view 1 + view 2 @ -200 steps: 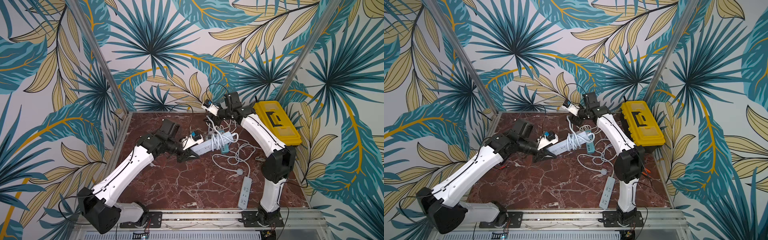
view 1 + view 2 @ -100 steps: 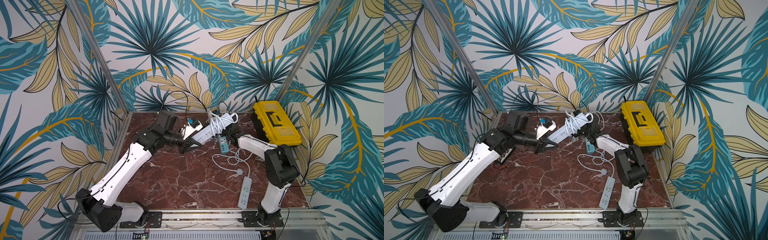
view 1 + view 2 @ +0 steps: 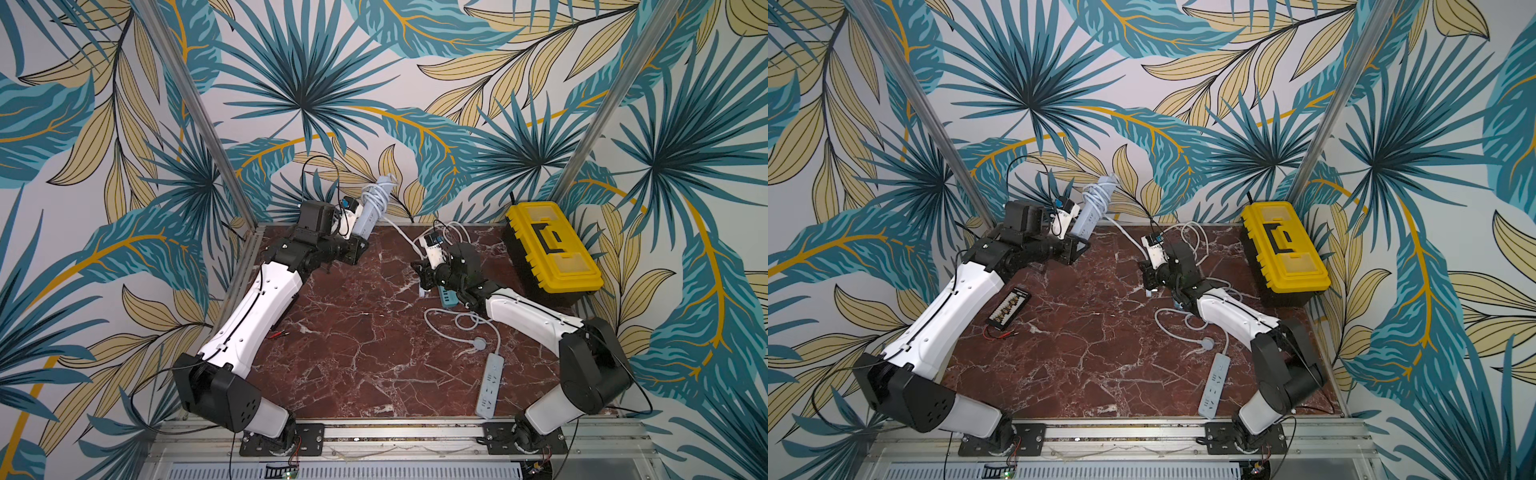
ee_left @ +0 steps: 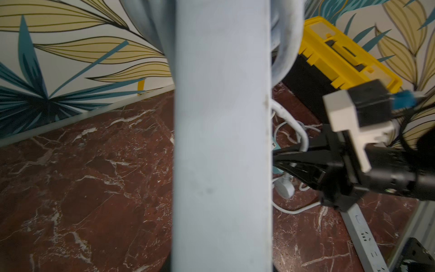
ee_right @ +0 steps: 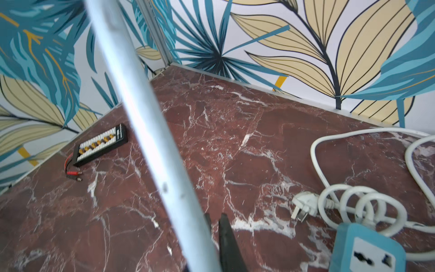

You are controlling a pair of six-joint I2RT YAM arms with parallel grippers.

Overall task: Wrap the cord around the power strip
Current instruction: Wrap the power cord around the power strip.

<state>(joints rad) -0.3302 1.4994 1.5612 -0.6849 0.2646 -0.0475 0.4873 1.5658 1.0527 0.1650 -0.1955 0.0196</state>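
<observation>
Far right on my bench, a yellow toolbox [image 3: 552,245] sits closed by the leaf-print wall [image 3: 311,83]. At the left edge lies a black connector board [image 3: 1009,309], its red leads [image 3: 1000,333] trailing toward the near side. A teal socket block [image 5: 367,249] rests mid-right on the red marble top [image 3: 353,353], and a pale spare strip [image 3: 490,386] lies flat, near right.

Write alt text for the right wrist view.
A taut pale cord crosses diagonally to the shut black jaws. Beyond, on the red marble table, lie a black connector board, a white plug with looped cable, and a blue socket block.
</observation>
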